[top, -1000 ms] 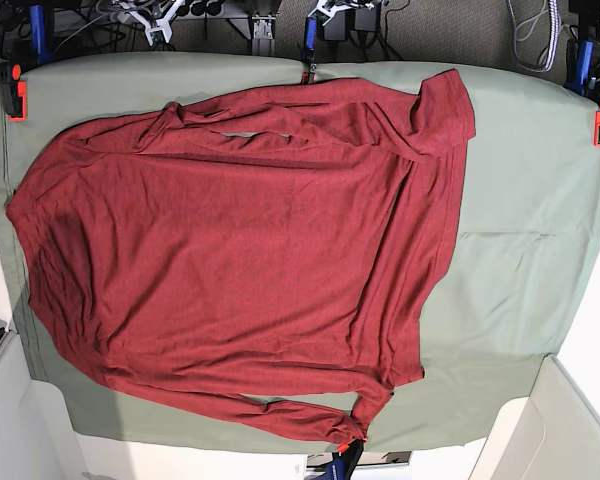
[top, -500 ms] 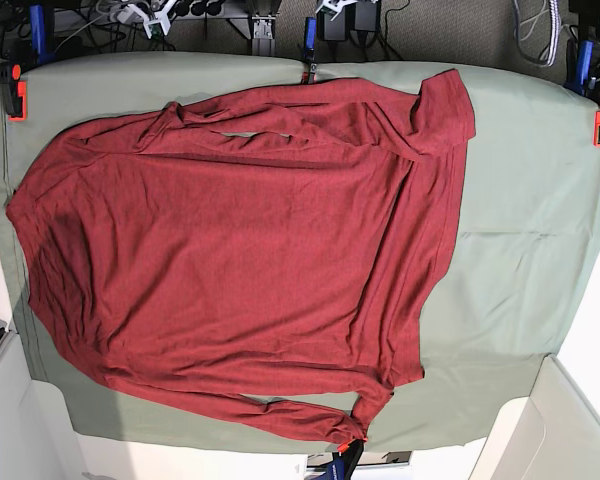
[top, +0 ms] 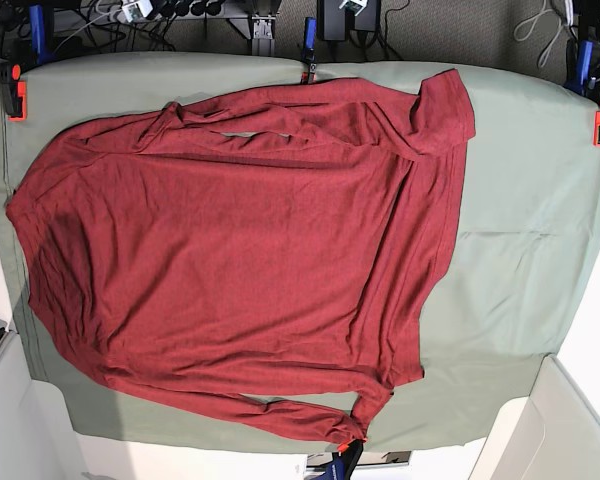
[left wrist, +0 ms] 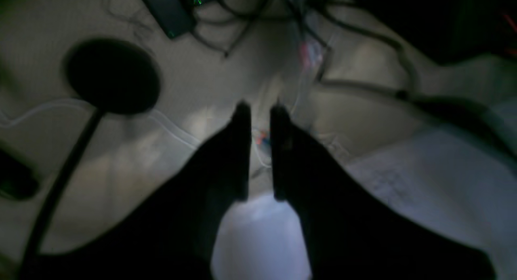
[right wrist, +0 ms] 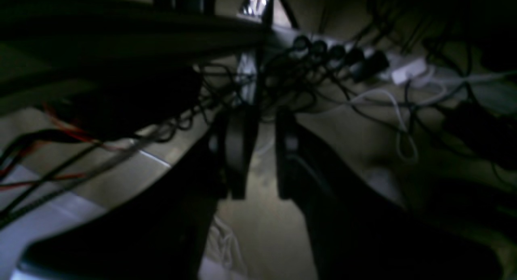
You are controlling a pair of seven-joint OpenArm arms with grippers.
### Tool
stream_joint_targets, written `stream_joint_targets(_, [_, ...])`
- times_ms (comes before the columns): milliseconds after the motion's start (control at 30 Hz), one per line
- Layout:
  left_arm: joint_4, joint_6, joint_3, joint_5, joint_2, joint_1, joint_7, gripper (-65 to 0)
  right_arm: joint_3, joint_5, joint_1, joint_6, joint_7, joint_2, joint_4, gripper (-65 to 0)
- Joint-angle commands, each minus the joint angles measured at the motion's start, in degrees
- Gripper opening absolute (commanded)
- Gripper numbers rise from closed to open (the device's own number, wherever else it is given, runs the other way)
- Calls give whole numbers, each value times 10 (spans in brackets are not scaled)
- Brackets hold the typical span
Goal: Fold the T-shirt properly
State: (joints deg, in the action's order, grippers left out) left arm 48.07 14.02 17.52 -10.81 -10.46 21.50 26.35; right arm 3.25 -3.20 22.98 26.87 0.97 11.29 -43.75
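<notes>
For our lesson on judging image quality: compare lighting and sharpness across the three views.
Base view: bright, even, sharp on the T-shirt. Left wrist view: dim, blurred, the left hand a black silhouette. Right wrist view: darker still, soft, the right hand barely distinct among cables.

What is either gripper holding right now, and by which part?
Nothing. The left gripper and right gripper both show an empty gap between their fingers, off the table. The T-shirt lies spread on the green cloth, untouched.
</notes>
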Motion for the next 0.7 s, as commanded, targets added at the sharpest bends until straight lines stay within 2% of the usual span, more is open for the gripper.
stream_joint_targets(0, [27, 24, -23, -7, -2, 17, 8, -557, 0, 9, 15, 11, 7, 9, -22, -540])
stream_joint_targets(67, [79, 81, -74, -8, -2, 45, 23, -557, 0, 19, 36, 10, 7, 17, -57, -540])
stream_joint_targets(167, [165, 148, -137, -39, -2, 92, 33, -557, 0, 28, 70, 11, 7, 28, -112, -540])
stream_joint_targets(267, [258, 192, -194, -71, -2, 143, 41, -557, 0, 28, 103, 19, 7, 36, -170, -540])
stream_joint_targets(500, [463, 245, -300, -181, -2, 244, 112, -555, 1, 70, 192, 19, 7, 53, -332, -540])
stream_joint_targets(600, [537, 253, -343, -227, -2, 275, 144, -550, 11, 76, 230, 19, 5, 56, -402, -540])
stream_joint_targets(667, [580, 255, -373, -258, -2, 293, 160, -514, 19, 90, 253, 19, 5, 58, -447, -540])
